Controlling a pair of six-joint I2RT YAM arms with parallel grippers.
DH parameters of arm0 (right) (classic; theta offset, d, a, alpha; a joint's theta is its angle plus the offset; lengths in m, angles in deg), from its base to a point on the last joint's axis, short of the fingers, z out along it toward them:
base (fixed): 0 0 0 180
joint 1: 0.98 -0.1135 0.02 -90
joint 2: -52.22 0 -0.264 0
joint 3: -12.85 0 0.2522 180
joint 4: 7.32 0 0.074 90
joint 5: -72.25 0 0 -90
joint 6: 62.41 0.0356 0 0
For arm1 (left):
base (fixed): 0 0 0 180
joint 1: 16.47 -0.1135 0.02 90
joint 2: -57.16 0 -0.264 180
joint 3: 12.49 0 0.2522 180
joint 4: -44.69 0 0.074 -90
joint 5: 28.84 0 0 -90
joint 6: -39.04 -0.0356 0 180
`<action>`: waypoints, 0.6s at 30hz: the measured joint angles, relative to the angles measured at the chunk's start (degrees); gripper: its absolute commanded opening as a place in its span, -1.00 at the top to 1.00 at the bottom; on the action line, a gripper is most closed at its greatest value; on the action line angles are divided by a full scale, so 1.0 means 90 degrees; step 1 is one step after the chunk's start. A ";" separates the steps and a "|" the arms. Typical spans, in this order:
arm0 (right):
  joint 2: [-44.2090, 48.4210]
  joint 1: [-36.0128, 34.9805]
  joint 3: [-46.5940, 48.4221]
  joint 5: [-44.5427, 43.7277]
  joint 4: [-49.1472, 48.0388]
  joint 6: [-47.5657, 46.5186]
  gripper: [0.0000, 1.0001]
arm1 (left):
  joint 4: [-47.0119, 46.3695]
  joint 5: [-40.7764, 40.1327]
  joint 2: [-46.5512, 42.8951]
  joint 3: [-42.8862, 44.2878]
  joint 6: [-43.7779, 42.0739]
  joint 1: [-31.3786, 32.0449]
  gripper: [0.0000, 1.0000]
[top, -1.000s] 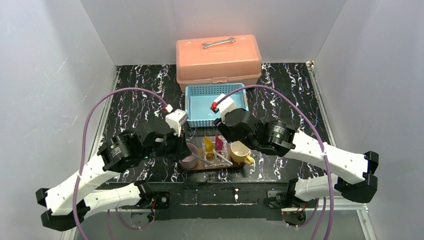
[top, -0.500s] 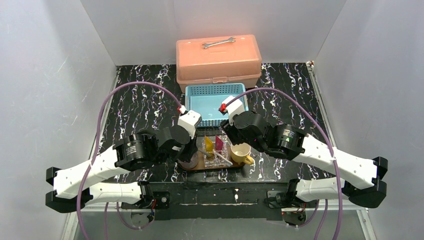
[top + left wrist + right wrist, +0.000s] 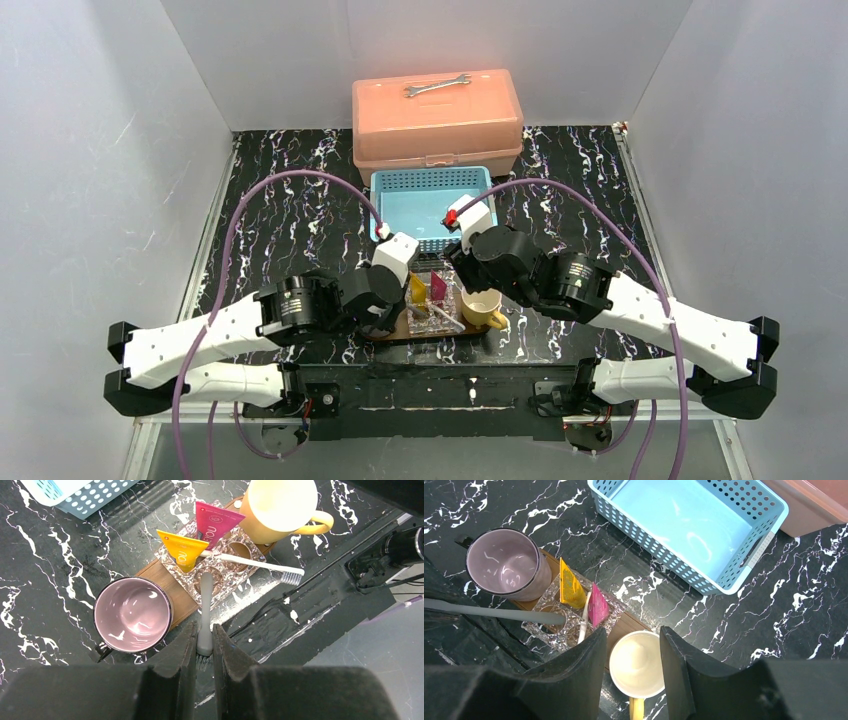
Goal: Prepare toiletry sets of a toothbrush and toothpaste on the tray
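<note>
In the left wrist view my left gripper [image 3: 204, 626] is shut on the bristle end of a slim grey toothbrush [image 3: 205, 600]. The brush's far tip sits at a hole of a clear glass holder [image 3: 235, 575] on the dark-brown tray [image 3: 165, 586]. A yellow toothpaste tube [image 3: 182, 551] and a magenta-pink one [image 3: 214, 522] stand in that holder. A white toothbrush [image 3: 255, 564] lies slanted across it. My right gripper [image 3: 633, 630] hangs open above a yellow cup [image 3: 638, 664], touching nothing. From above, both wrists crowd over the tray [image 3: 430, 336].
A lilac cup [image 3: 132, 614] stands on the tray's left end and the yellow cup [image 3: 482, 307] on its right end. Behind are a light-blue slotted basket [image 3: 430, 205] and an orange toolbox [image 3: 437, 125] with a steel wrench [image 3: 437, 87] on its lid. The table's near edge lies just below the tray.
My left arm has swung right and forward, carrying the grey toothbrush over to the holder. The right arm has shifted slightly right and toward the table's near edge, jaws unchanged.
</note>
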 measured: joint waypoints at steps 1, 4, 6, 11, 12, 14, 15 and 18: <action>0.0010 0.0000 -0.0015 0.0002 -0.0010 0.0010 -0.02 | -0.0039 -0.0034 0.0024 -0.0036 -0.0002 0.0022 1.00; 0.0061 0.0005 -0.0112 0.0017 -0.0039 0.0027 -0.02 | -0.0204 -0.0168 0.0063 -0.0180 -0.0007 0.0097 1.00; 0.0075 0.0005 -0.0170 0.0019 -0.0056 0.0032 -0.02 | -0.0301 -0.0238 0.0070 -0.0289 -0.0012 0.0141 1.00; 0.0092 0.0005 -0.0262 0.0039 -0.0063 0.0046 -0.02 | -0.0488 -0.0401 0.0155 -0.0418 -0.0041 0.0194 1.00; 0.0095 0.0005 -0.0282 0.0041 -0.0066 0.0051 -0.02 | -0.0525 -0.0427 0.0189 -0.0427 -0.0051 0.0206 1.00; 0.0095 0.0005 -0.0296 0.0046 -0.0068 0.0053 -0.02 | -0.0585 -0.0495 0.0267 -0.0435 -0.0056 0.0243 1.00; 0.0095 0.0005 -0.0296 0.0046 -0.0068 0.0056 -0.02 | -0.0607 -0.0527 0.0306 -0.0440 -0.0058 0.0265 1.00; 0.0104 0.0007 -0.0306 0.0049 -0.0102 0.0073 -0.02 | -0.0690 -0.0622 0.0391 -0.0481 -0.0061 0.0328 1.00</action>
